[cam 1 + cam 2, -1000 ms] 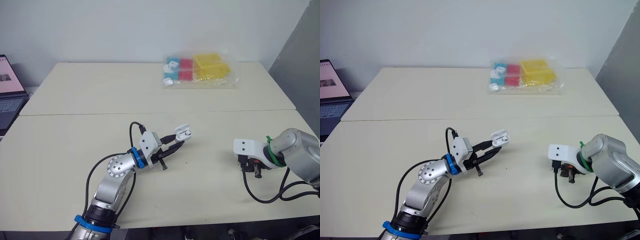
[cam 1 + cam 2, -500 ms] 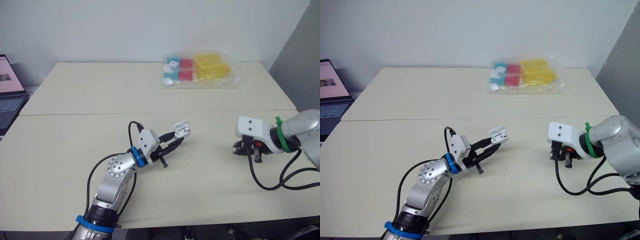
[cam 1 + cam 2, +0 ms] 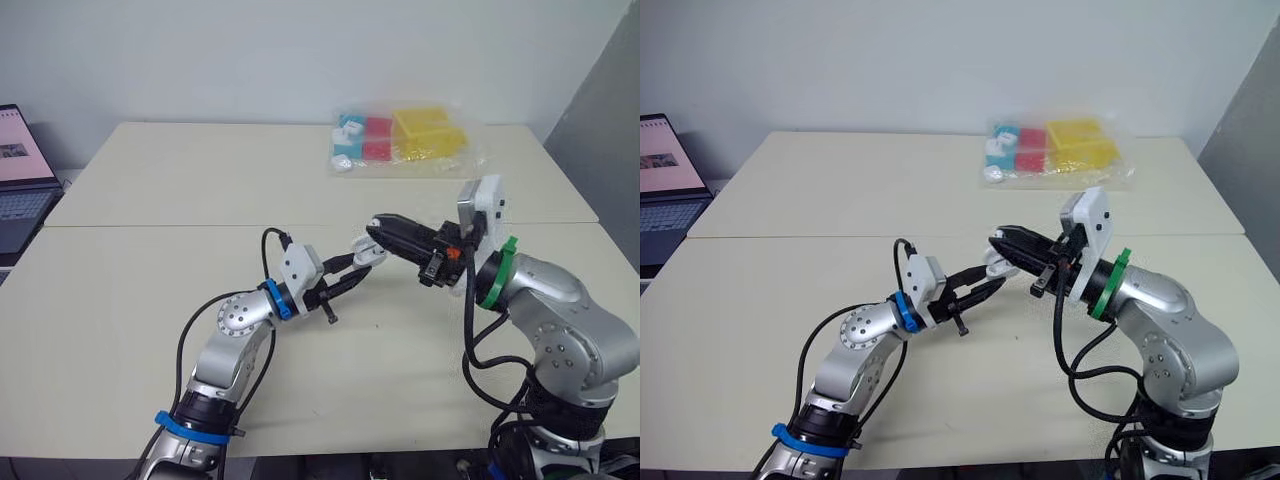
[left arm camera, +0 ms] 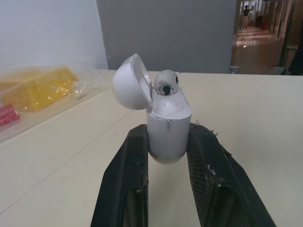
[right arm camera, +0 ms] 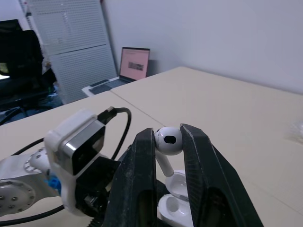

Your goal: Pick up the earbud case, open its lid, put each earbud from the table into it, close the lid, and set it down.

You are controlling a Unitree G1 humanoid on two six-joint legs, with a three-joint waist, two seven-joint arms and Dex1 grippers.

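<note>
Two grippers met above the middle of the table (image 3: pixel 130 290) in the head views. The left gripper (image 3: pixel 352 278) reached forward with the earbud case (image 3: pixel 368 257) pinched at its fingertips, clear of the tabletop. The right gripper (image 3: pixel 377 229) pointed in from the opposite side, its tips just above the case and nearly touching it. Holding the case aloft likely gave the other arm a steady, unobstructed target. A bag of coloured blocks (image 3: pixel 402 140) and a laptop (image 3: pixel 18 150) lay well away from both sets of fingers.

In the left wrist view, the two black fingers (image 4: pixel 128 175) squeezed the case body from either side, low down. That left the lid (image 4: pixel 130 87) free to stand open beyond the fingertips. The first earbud (image 4: pixel 165 83) sat in the case, its head poking out.

In the right wrist view, the right gripper's fingers (image 5: pixel 199 165) were pressed on the head of the second earbud (image 5: pixel 168 140). Its stem hung down between them toward the open case just below the tips. Gripping the head rather than the stem probably allowed the stem to enter its socket first. Seating this last earbud looked to be the step in hand, with shutting the lid and setting the case down not yet done.
</note>
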